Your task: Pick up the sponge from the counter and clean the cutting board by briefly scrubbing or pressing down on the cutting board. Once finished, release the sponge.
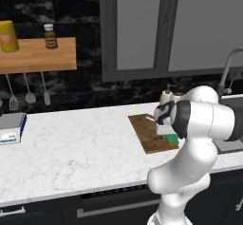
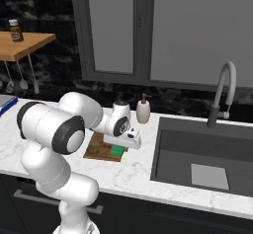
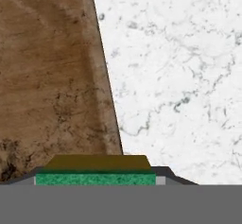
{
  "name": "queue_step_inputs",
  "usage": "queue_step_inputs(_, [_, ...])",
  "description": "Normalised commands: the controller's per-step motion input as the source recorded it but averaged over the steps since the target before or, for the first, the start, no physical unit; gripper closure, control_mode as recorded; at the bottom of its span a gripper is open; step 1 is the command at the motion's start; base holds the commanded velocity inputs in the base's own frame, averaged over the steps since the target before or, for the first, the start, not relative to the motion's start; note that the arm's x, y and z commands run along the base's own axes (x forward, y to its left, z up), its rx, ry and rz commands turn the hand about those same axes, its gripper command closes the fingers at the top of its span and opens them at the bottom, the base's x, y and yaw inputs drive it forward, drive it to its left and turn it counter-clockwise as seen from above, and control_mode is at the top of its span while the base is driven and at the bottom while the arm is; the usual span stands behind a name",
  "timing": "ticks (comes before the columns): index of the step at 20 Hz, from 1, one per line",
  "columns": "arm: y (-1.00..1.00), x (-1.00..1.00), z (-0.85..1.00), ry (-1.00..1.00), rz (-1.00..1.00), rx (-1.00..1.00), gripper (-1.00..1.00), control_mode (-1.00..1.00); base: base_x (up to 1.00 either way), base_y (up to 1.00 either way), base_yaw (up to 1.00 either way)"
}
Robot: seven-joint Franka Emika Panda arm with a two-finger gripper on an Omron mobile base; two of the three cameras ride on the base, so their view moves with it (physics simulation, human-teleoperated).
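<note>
You've got the gripper (image 3: 96, 180) clamped on the sponge (image 3: 96, 178), green side showing between the fingertips. It sits at the cutting board's (image 3: 47, 76) edge nearest the sink (image 2: 197, 149), right beside bare counter (image 3: 179, 67).

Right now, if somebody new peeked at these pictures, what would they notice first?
Probably the big white robot arm bending low over the marble counter, in front of the window. Its pincer is shut on a little green sponge, at the near corner of the dark brown cutting board. To the right of that sits a deep dark sink with a curved tap.
</note>
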Motion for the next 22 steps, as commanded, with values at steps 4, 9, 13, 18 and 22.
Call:
queue_step_inputs(4, [0.02,0.01,-0.13,-0.02,0.0,0.0,1.0,-1.0,0.0,0.0,0.0])
queue_step_inputs(9, [0.19,0.26,0.02,0.0,0.0,0.0,1.0,-1.0,0.0,0.0,0.0])
queue_step_inputs(13, [0.15,0.43,0.02,0.03,0.0,0.0,1.0,-1.0,0.0,0.0,0.0])
queue_step_inputs(18, [0.03,0.71,0.0,0.06,0.0,0.0,1.0,-1.0,0.0,0.0,0.0])
queue_step_inputs(22, [0.27,0.33,0.0,0.02,0.0,0.0,1.0,-1.0,0.0,0.0,0.0])
